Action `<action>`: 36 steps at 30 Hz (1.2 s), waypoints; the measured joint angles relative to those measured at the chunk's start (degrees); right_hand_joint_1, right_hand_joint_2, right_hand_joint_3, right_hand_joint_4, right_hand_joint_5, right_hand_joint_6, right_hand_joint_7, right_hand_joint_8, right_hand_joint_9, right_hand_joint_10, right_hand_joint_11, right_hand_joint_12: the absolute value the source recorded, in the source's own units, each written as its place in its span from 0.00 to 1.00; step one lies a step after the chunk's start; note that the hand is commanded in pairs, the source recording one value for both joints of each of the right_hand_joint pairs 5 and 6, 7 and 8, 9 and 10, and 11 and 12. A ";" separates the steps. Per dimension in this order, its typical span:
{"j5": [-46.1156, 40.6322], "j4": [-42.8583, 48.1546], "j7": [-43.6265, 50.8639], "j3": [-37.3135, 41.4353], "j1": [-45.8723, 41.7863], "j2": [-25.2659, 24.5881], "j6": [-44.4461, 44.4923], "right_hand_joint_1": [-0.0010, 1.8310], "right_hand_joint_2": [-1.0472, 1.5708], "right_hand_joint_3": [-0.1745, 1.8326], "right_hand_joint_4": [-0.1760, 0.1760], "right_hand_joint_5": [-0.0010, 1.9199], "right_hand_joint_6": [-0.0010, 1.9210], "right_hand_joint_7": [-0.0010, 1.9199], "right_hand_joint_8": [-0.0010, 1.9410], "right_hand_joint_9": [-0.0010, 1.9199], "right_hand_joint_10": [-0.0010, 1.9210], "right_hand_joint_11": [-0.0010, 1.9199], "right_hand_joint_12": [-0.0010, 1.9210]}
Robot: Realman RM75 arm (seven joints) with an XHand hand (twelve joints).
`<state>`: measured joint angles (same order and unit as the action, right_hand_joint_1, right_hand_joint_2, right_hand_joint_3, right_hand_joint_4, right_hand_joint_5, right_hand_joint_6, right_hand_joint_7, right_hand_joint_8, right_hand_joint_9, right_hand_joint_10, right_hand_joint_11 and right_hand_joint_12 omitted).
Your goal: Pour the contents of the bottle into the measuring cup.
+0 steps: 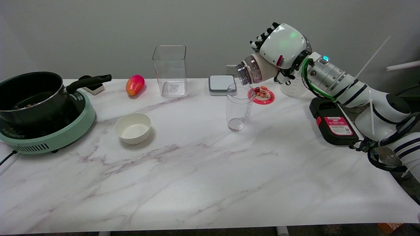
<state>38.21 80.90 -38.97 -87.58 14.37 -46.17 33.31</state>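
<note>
Marble-patterned counter [203, 183], bare across its near half. Item, far left: green hot plate [49, 137] carrying a black saucepan [31, 95], handle pointing right. Item: white bowl [133, 127], upright, well apart from the hot plate. Item, behind it: red-orange mango-like fruit [135, 84]. Item: tall square clear container [170, 70], seemingly empty. Item: small grey-and-white box [222, 85] near the back edge. Item: measuring cup [239, 106], clear, upright, little or nothing visible inside. Item: red coaster [263, 95] with small figures, just behind the cup. Item: bottle [252, 69], tipped almost level, long axis running left to right, mouth toward the left and hanging just above the cup's rim; nothing seen falling. Item: right robot hand [282, 46], fingers wrapped around the bottle's base end, holding it aloft. Judgement: the mouth wants a further downward tilt over the cup. Item, far right: black case [333, 123] with a pink label.
</note>
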 measured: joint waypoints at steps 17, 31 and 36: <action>5.29 0.47 -2.56 0.16 1.26 0.44 0.12 0.72 0.92 0.33 0.50 1.00 1.00 0.96 0.95 0.85 0.85 0.74 0.74; 12.02 1.50 -8.07 0.47 3.57 2.14 2.37 0.71 0.93 0.33 0.50 1.00 1.00 0.97 0.96 0.86 0.86 0.74 0.74; 13.47 1.84 -9.54 0.65 3.75 2.54 2.78 0.71 0.93 0.32 0.50 1.00 1.00 0.97 0.96 0.86 0.86 0.74 0.74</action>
<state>51.69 82.74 -48.51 -86.93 18.12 -43.63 36.09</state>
